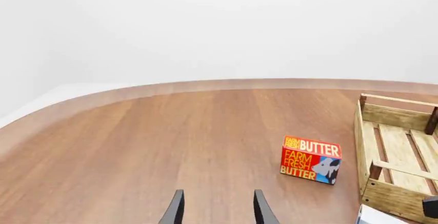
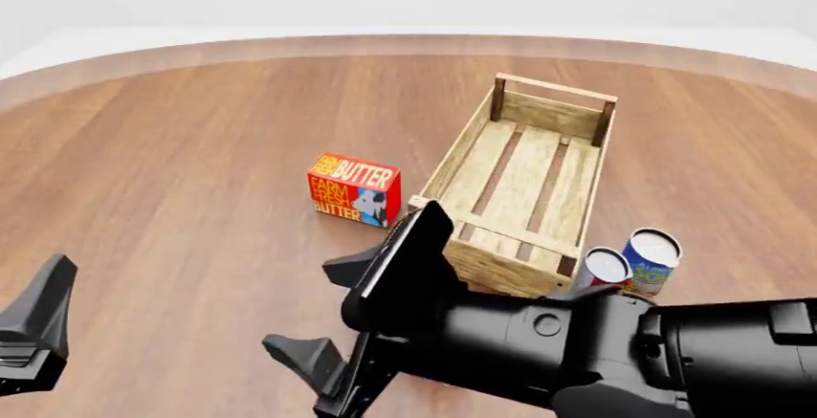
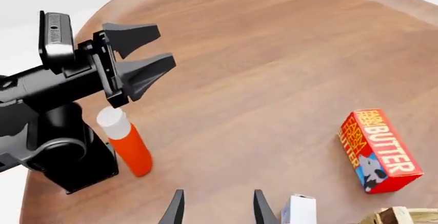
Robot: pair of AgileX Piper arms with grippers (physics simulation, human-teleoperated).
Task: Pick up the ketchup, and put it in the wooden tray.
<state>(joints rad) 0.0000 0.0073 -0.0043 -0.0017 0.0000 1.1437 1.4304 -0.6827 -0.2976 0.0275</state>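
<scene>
We find the ketchup point(image 3: 126, 143) only in the right wrist view: it stands upright, white cap up, long axis vertical, on the table point(image 3: 274, 55) just beside the base of the left arm. It sits beyond our right gripper point(image 3: 215, 207), ahead of the fingertips and off to one side, with bare wood between. Those jaws are parted a moderate way and hold nothing.

Our left gripper point(image 3: 140, 55) hangs above the bottle's cap, jaws spread wide and empty, pointing out over the table, not down at the bottle. In its own wrist view the ketchup does not appear at all, only the butter box point(image 1: 311, 159) and one end of the wooden tray point(image 1: 373, 142).

So the left jaws are the nearer, but the bottle lies under and behind their line. The right jaws have it off to their left. We judge the right arm better placed: a level approach, fingers closing across the upright body.

The wooden tray point(image 2: 523, 184) is empty, well apart from the bottle, beside the butter box. Two cans point(image 2: 632, 263) stand beside the tray's near end.
</scene>
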